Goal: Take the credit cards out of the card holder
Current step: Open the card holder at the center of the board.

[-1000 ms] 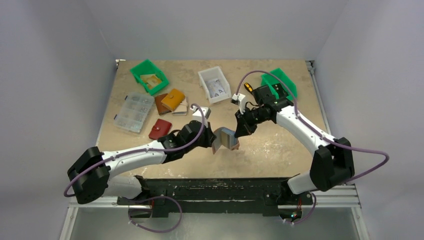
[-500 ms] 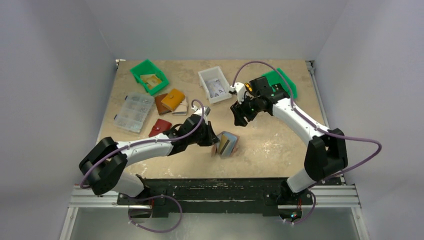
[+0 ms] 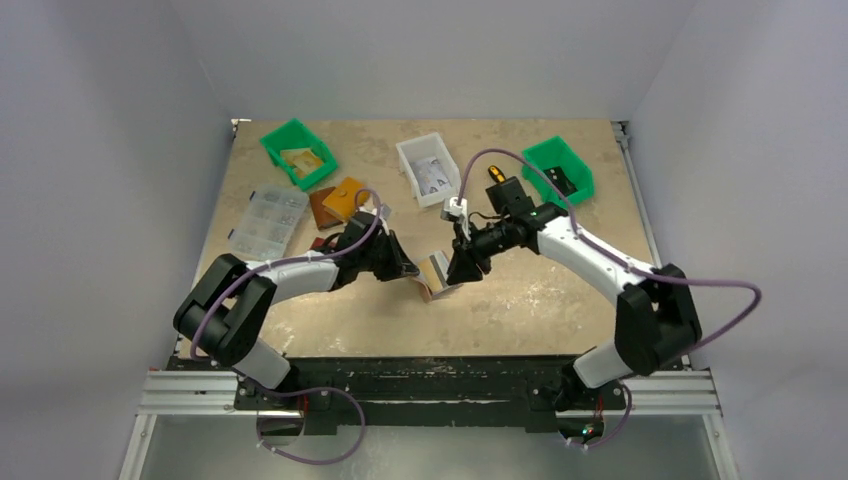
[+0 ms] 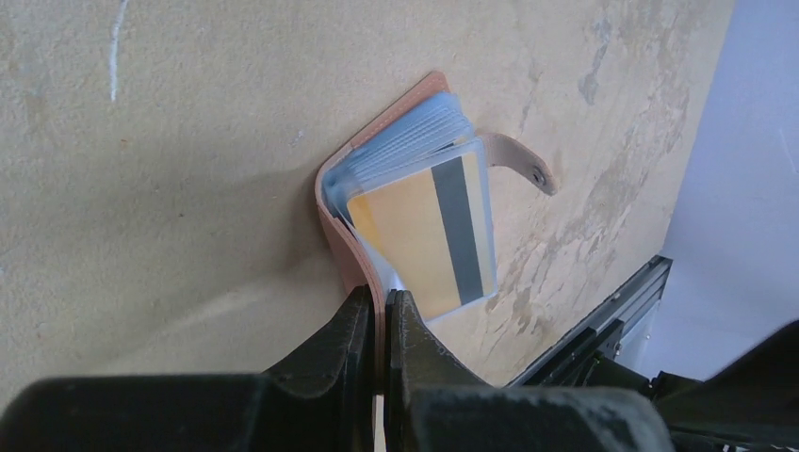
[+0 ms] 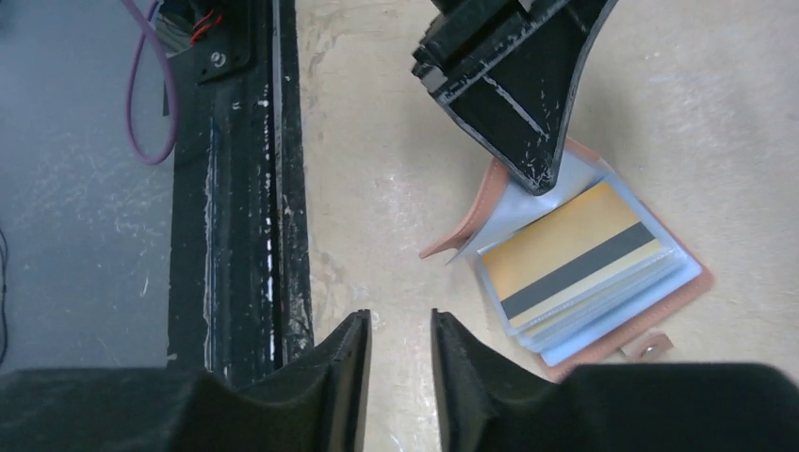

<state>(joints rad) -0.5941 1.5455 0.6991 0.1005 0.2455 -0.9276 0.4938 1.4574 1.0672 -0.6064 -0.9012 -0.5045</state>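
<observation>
The card holder is a brown-pink leather bifold, lying open near the table's front middle. My left gripper is shut on its leather cover. A tan-gold credit card with a dark stripe sits in the top clear sleeve, and several sleeves are stacked behind it. In the right wrist view the same card and holder lie right of my right gripper. That gripper is open and empty, just beside the holder. No light blue or silvery grey card shows.
Two green bins and a white bin stand at the back. A clear organiser box, a mustard-yellow wallet and a red pouch lie at the left. The black front rail runs close by.
My left gripper has dragged the card holder left and slightly back. My right gripper lifted away toward the back, then came down again beside the holder's right side.
</observation>
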